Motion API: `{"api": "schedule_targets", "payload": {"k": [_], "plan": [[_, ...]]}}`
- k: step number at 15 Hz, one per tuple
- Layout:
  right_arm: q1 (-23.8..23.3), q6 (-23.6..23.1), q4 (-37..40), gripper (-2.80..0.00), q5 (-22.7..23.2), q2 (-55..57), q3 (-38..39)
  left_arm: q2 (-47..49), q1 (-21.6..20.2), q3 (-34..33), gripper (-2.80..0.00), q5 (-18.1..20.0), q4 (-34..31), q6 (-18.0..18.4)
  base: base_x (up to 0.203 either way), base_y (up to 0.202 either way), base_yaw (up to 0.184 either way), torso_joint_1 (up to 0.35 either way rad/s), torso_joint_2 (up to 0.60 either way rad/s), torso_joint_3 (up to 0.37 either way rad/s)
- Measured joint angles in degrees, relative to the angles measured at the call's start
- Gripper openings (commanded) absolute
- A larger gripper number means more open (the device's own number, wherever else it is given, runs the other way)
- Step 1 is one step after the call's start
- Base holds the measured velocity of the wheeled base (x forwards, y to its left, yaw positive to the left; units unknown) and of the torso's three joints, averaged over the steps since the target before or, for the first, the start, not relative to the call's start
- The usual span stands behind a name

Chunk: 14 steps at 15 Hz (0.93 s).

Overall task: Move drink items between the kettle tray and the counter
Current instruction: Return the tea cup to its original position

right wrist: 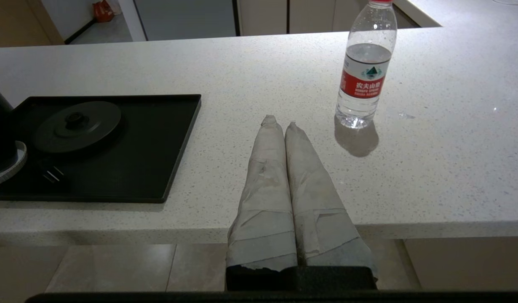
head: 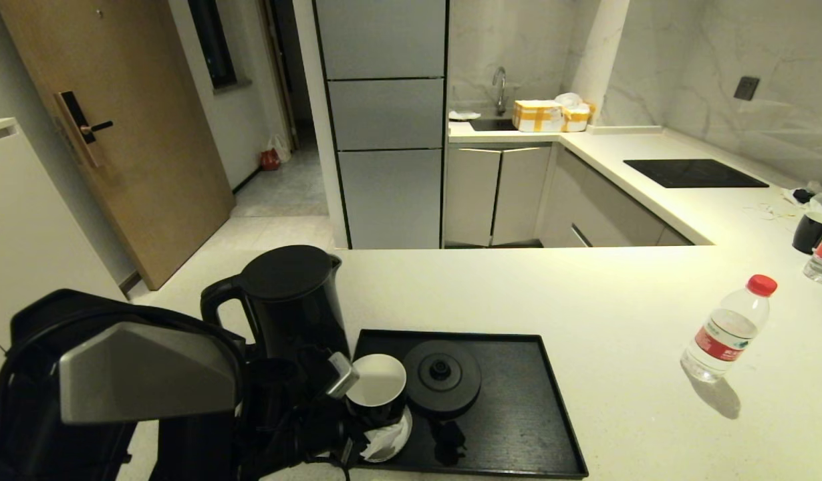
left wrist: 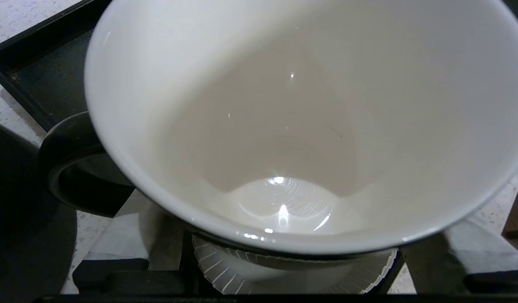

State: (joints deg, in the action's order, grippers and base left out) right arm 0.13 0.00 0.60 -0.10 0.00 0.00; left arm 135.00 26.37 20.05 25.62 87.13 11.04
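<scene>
The small black cup (head: 377, 387), white inside, sat over a white saucer (head: 391, 439) at the kettle tray's (head: 518, 427) left end, pinched by the left gripper (head: 347, 391). The tray rested on the speckled cream counter (head: 518, 294), with the kettle (head: 291, 300) beside it and the water bottle (head: 728, 331) well apart. The right gripper (right wrist: 280, 124), fingers pressed together, hung at the counter's near edge.

1. The room is dim and warm; the pale speckled stone counter (head: 585, 300) glows brightest toward 3 o'clock.
2. The clear red-capped plastic bottle (head: 726, 329) casts a short shadow toward 5 o'clock.
3. Small glare spots dot the cup's white inside (left wrist: 284, 126).
4. Head-view edges bow slightly.
</scene>
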Motion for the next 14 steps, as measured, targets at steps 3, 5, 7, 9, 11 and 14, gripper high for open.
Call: {"api": "schedule_targets", "payload": {"k": [3, 5, 7, 9, 11, 14], "plan": [[0.0, 0.0, 0.0, -2.8, 0.0, 0.0, 0.0, 0.0, 0.3, -0.4, 0.0, -0.1, 0.0, 0.1, 0.0, 0.0, 0.0, 0.0, 0.0, 0.0], [0.1, 0.0, 0.0, -2.8, 0.0, 0.0, 0.0, 0.0, 0.5, -0.5, 0.0, -0.1, 0.0, 0.1, 0.0, 0.0, 0.0, 0.0, 0.0, 0.0], [0.0, 0.0, 0.0, -2.8, 0.0, 0.0, 0.0, 0.0, 0.6, -0.5, 0.0, -0.1, 0.1, 0.1, 0.0, 0.0, 0.0, 0.0, 0.0, 0.0], [0.0, 0.0, 0.0, -2.8, 0.0, 0.0, 0.0, 0.0, 0.6, -0.6, 0.0, -0.1, 0.1, 0.2, 0.0, 0.0, 0.0, 0.0, 0.0, 0.0], [0.1, 0.0, 0.0, -2.8, 0.0, 0.0, 0.0, 0.1, 0.6, -0.8, 0.0, -0.1, 0.1, 0.7, 0.0, 0.0, 0.0, 0.0, 0.0, 0.0], [0.0, 0.0, 0.0, -2.8, 0.0, 0.0, 0.0, 0.2, 0.7, -1.7, 0.0, -0.2, 0.3, 2.6, 0.0, 0.0, 0.0, 0.0, 0.0, 0.0]]}}
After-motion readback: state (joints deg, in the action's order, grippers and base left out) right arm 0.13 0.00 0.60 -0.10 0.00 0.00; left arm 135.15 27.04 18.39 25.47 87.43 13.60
